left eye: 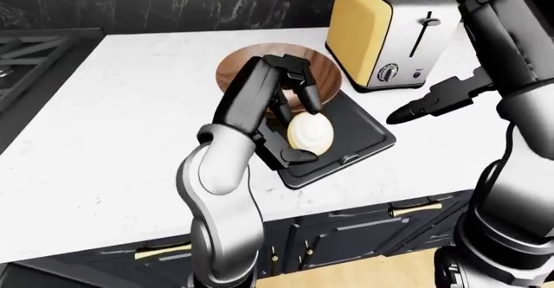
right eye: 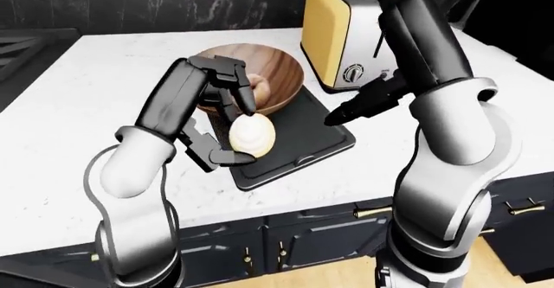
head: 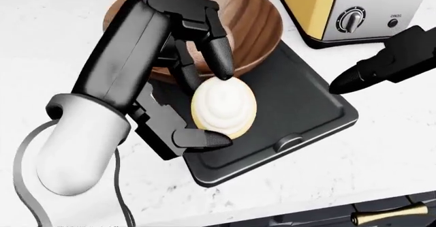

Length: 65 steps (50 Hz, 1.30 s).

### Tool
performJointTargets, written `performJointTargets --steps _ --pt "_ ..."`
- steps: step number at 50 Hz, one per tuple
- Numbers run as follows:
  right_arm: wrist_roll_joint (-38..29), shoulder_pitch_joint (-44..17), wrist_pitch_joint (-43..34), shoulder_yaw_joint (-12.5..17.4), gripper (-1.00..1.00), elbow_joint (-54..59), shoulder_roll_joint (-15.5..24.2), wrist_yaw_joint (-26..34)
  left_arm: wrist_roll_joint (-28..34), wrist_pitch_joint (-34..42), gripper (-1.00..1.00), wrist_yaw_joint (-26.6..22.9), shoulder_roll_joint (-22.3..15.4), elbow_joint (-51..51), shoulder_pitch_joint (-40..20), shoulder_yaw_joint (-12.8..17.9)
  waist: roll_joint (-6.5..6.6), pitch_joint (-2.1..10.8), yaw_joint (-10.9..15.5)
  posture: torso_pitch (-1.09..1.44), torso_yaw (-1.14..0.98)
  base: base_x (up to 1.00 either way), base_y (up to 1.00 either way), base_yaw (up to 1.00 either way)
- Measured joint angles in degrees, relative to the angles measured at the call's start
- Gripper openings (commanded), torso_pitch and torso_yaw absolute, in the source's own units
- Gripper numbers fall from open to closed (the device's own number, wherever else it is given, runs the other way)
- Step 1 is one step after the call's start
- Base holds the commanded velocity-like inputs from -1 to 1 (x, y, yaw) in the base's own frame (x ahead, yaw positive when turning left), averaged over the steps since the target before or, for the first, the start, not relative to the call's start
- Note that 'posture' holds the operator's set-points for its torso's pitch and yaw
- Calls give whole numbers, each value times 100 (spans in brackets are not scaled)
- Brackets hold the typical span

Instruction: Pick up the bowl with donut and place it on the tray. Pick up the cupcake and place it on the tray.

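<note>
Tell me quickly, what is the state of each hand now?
Left hand: closed on the cupcake, above the tray.
Right hand: holding nothing; open or closed cannot be told.

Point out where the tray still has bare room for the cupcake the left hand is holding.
The tray is bare between the bowl and its handle notch, under and right of the cupcake held by the left hand. The top-left end is crowded by the bowl; the right hand hovers beyond the right edge.
</note>
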<state>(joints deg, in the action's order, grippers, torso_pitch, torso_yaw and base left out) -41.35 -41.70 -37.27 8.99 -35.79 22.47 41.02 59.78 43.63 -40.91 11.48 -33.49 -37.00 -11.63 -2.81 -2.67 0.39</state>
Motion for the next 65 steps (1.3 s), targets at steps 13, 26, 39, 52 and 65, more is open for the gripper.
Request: performJointTargets --steps 13,26,39,52,65 --pt "27 119 19 56 100 -82 -2 0 -88 -262 -100 311 -3 119 251 -13 14 26 -6 0 0 0 0 0" --pt "106 207 77 82 100 -38 12 -82 -157 -530 -100 599 30 255 460 -70 16 41 -11 0 0 0 0 0" --pt "132 260 40 117 100 -104 42 -60 -176 -631 -100 658 36 281 607 -116 15 48 -8 0 0 0 0 0" --pt "128 287 -22 144 100 -217 66 3 -119 -642 -85 627 75 216 631 -137 9 56 -9 0 0 0 0 0" --pt "203 377 7 187 100 -217 92 -23 -157 -672 -65 693 68 251 673 -133 12 54 -12 0 0 0 0 0"
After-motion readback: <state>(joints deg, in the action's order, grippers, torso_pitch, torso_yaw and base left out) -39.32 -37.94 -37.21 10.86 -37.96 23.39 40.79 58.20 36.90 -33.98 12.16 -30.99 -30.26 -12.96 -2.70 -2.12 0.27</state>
